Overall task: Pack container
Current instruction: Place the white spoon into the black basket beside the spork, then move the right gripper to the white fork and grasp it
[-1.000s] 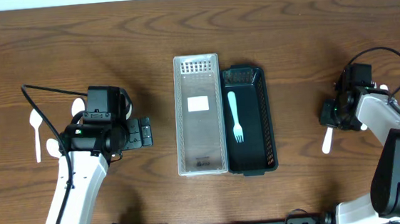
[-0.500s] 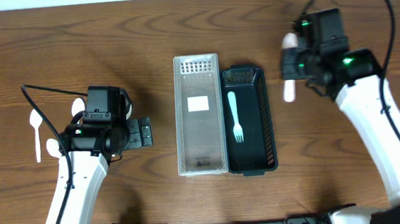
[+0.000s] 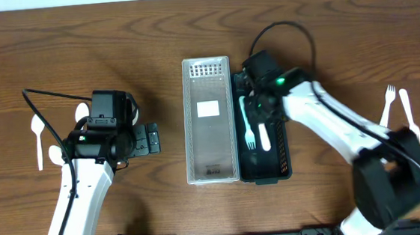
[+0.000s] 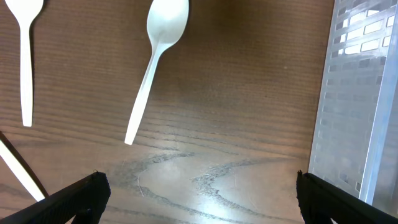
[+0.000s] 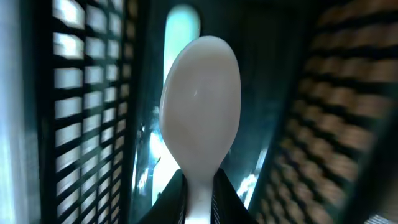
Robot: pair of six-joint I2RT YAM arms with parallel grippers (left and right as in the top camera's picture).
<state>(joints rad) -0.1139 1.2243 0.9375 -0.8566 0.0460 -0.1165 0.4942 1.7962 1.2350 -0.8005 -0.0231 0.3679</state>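
Note:
My right gripper [image 3: 259, 112] is shut on a white spoon [image 3: 264, 137] and holds it inside the black slotted container [image 3: 280, 127], next to a teal fork [image 3: 246, 122] lying there. In the right wrist view the spoon's bowl [image 5: 202, 99] fills the middle, its neck pinched between my fingers [image 5: 200, 202]; the teal fork handle [image 5: 181, 18] shows behind it. A clear container [image 3: 211, 151] stands to the left of the black one. My left gripper [image 3: 149, 139] is open and empty over bare table left of the clear container [image 4: 357, 93], its fingers [image 4: 199, 199] apart.
Several white spoons [image 3: 37, 140] [image 3: 82, 112] lie at the far left; some show in the left wrist view [image 4: 25, 37] [image 4: 163, 37]. A white fork [image 3: 386, 105] and another white utensil [image 3: 407, 111] lie at the far right. Black mesh walls [image 5: 81, 93] stand close on both sides of the held spoon.
My right arm has swung from the table's right side up and over to the black container, carrying the white spoon. The left arm has not moved.

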